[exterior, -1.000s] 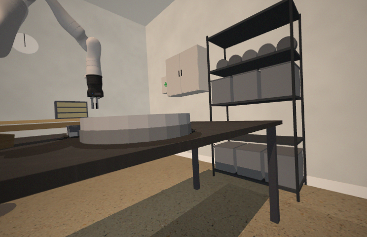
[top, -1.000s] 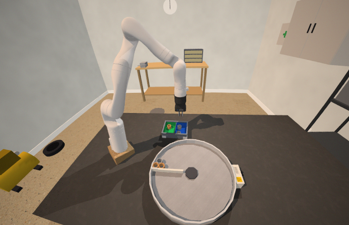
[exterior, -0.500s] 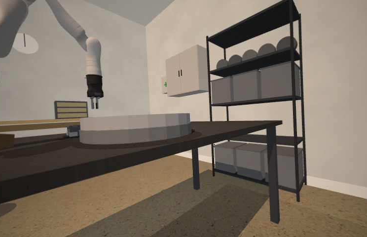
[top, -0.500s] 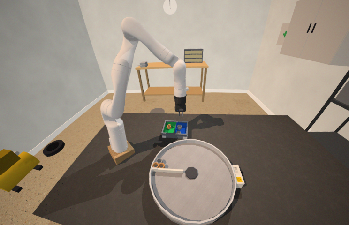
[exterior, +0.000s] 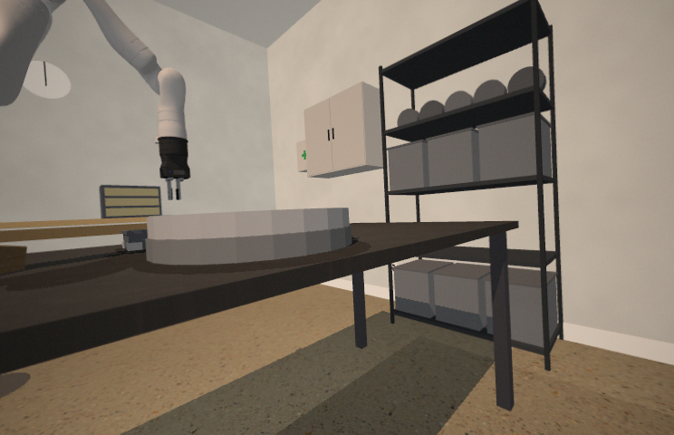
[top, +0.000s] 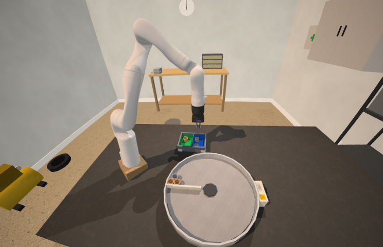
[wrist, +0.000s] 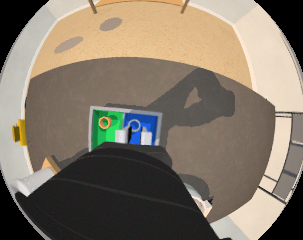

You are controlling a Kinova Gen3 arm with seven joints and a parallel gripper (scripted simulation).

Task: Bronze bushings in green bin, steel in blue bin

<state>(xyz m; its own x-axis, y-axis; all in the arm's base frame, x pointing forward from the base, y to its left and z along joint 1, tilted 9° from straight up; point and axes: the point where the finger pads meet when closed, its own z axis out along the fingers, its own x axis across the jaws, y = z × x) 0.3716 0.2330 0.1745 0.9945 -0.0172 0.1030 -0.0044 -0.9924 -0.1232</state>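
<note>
My gripper (top: 198, 126) (exterior: 174, 198) (wrist: 136, 132) is partly open and empty, above the blue bin (top: 202, 142) (wrist: 152, 125). A steel bushing (top: 196, 140) (wrist: 134, 119) stands in that bin, and a second steel bushing (top: 196, 144) is partly hidden by the front wall. The green bin (top: 187, 143) (wrist: 98, 137) holds a bronze bushing (top: 185, 140) (wrist: 105, 117). On the turntable (top: 232, 204) (exterior: 255, 223), one steel bushing (top: 174, 174) and two bronze bushings, a left one (top: 170, 178) and a right one (top: 177, 179), sit close together by the left rim.
A white bar (top: 186, 187) runs from the turntable's left rim to the dark hub (top: 210, 190), just in front of the bushings. The raised rim (top: 256, 186) surrounds the turntable. A white box with a yellow label (top: 262, 197) is at its right side.
</note>
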